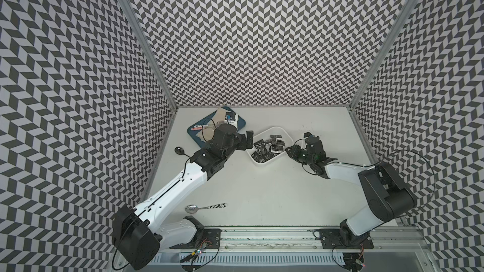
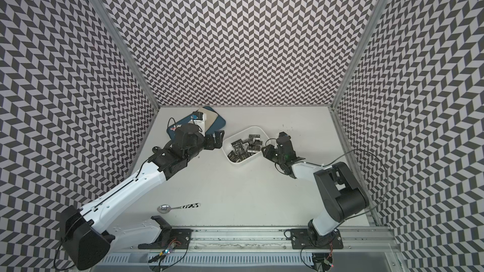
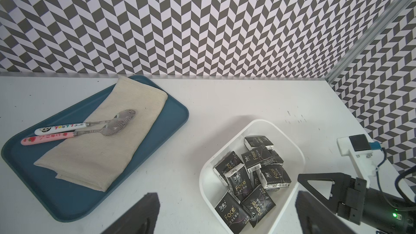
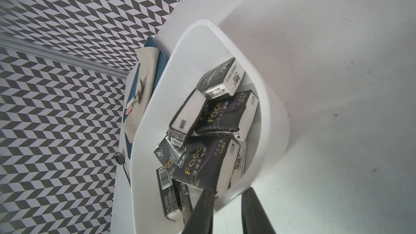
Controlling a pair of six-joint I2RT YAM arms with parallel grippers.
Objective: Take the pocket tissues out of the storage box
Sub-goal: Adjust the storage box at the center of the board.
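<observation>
The white storage box (image 1: 272, 128) (image 2: 248, 127) stands mid-table at the back, and in it several black pocket tissues (image 1: 267, 147) (image 2: 243, 147) printed "Face" lie in a loose heap. My right gripper (image 1: 288, 150) (image 4: 229, 199) is at the box's right corner. One finger is inside and one outside, closing on the box's rim (image 4: 202, 22), just beside a tissue packet (image 4: 202, 165). My left gripper (image 1: 247, 139) (image 3: 227, 219) hovers open by the box's left edge (image 3: 265, 121), with nothing between its fingers. The tissues (image 3: 256, 158) lie below it.
A blue tray (image 1: 193, 132) (image 3: 67, 199) at the back left carries a beige cloth (image 3: 108, 149) with two spoons (image 3: 90, 124) on it. A black spoon (image 1: 179, 150) lies by the left wall. A metal spoon (image 1: 201, 208) lies near the front edge.
</observation>
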